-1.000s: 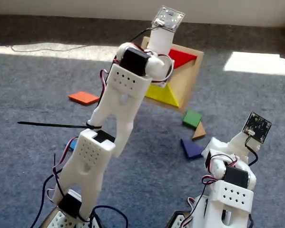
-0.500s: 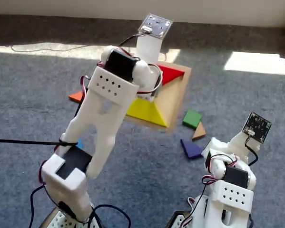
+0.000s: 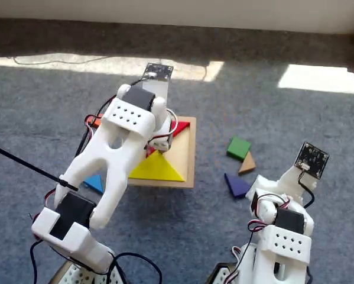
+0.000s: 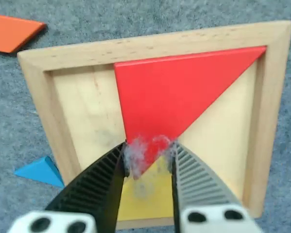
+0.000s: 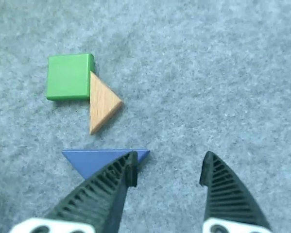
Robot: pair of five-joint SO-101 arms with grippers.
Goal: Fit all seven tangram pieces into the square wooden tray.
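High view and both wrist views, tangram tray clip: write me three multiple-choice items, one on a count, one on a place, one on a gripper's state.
1. How many pieces lie in the wooden tray?
A. two
B. four
C. seven

2. Where is the green square?
A. in the tray
B. on the carpet, touching the tan triangle
C. in a gripper

3. The right gripper is:
A. open and empty
B. shut on the blue triangle
C. shut on the green square

Key:
1 A, only the red triangle and the yellow triangle are inside.
2 B, its edge meets the tan triangle.
3 A, bare carpet shows between its fingers.
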